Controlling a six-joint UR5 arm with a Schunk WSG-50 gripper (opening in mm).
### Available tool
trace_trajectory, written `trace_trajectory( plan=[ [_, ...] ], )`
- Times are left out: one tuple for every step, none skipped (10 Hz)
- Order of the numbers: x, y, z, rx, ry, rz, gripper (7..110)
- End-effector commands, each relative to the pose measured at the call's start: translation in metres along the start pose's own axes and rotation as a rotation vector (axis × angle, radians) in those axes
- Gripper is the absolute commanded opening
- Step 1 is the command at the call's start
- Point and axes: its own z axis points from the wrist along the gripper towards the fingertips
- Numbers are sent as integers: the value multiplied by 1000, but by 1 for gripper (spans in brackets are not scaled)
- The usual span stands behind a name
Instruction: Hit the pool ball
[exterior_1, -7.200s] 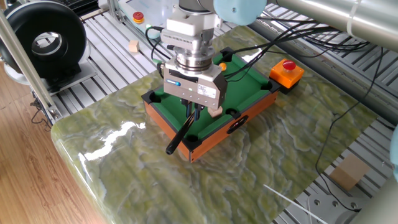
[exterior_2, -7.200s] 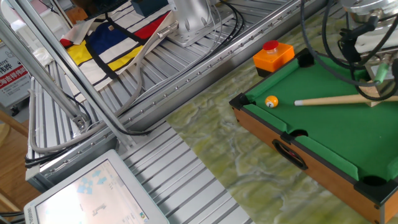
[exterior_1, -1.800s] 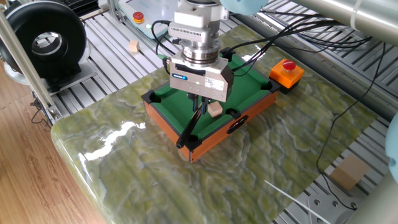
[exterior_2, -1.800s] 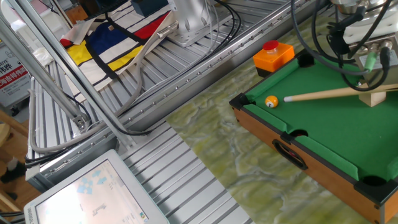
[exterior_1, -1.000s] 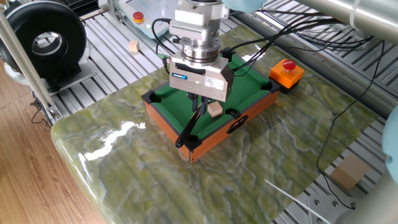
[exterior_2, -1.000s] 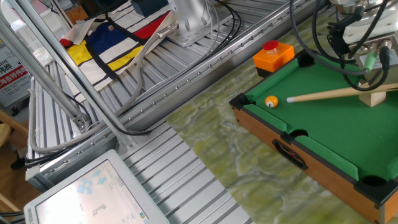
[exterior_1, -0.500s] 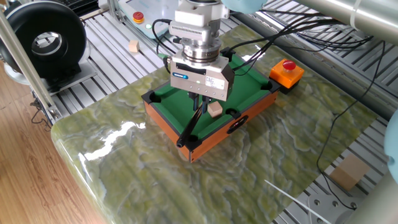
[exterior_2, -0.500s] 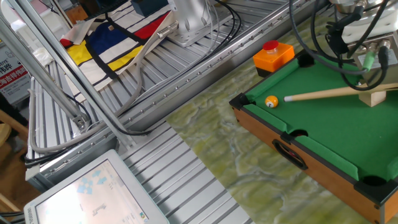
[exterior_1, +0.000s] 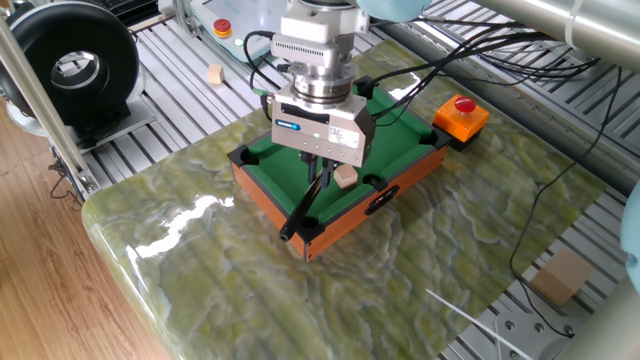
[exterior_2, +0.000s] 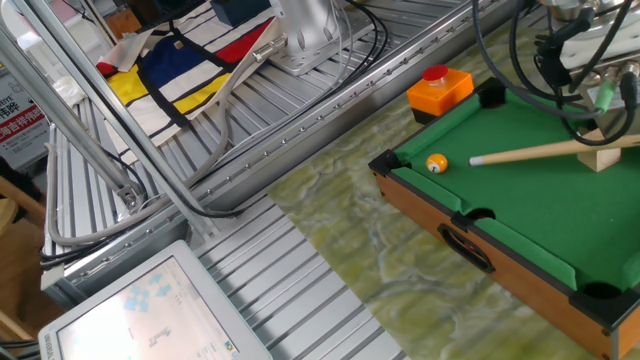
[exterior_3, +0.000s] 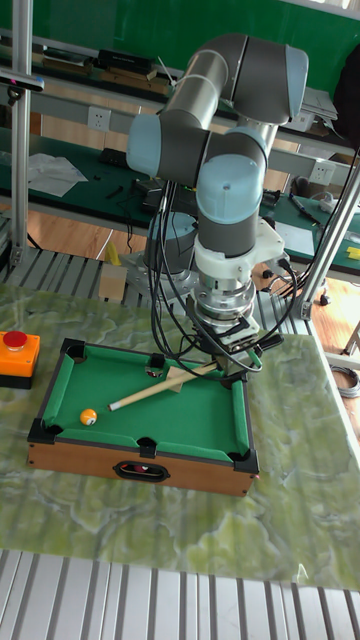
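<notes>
Currently, per the three views:
Gripper: the gripper hangs over the mini pool table, wrist vertical; its fingers are clenched on the cue near the butt end — grasp seen in one fixed view and the tall fixed view.
Cue: tan shaft lying low across the green felt, dark butt sticking out past the table's near corner in one fixed view; pale tip pointed toward the pool ball.
Pool ball: the pool ball — small, glossy orange-yellow — sits on the felt near a corner pocket at the table's end farthest from the gripper; also visible in the tall fixed view.
Tip-to-ball: near, a visible gap of felt between them, not touching.
Wooden cube: tan wooden cube on the felt just beside the gripper, under or against the cue shaft; cannot tell whether the cue rests on it.
Red button: red button on an orange box stands on the marbled tabletop just outside the table's ball-end corner.
Cables: black cables trail from the wrist over the table's far side.
</notes>
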Motion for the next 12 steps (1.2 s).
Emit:
trace_trajectory(
  plan=[
    [-1, -1, -2, 4, -7, -1, 7],
    [-1, -1, -3, 3, -4, -4, 7],
    [1, 0, -3, 1, 1, -6, 7],
    [3, 0, -4, -2, 7, -7, 7],
    [8, 0, -4, -2, 23, -12, 7],
    [8, 0, -5, -2, 20, -13, 7],
    [8, 0, -5, -2, 20, -14, 7],
    [11, -1, -6, -3, 25, -22, 7],
    [17, -2, -8, -2, 41, -32, 7],
    [32, -4, -12, -2, 87, -44, 7],
    [57, -10, -22, -1, 170, -74, 7],
    [100, -16, -44, -1, 329, -95, 7]
  ],
)
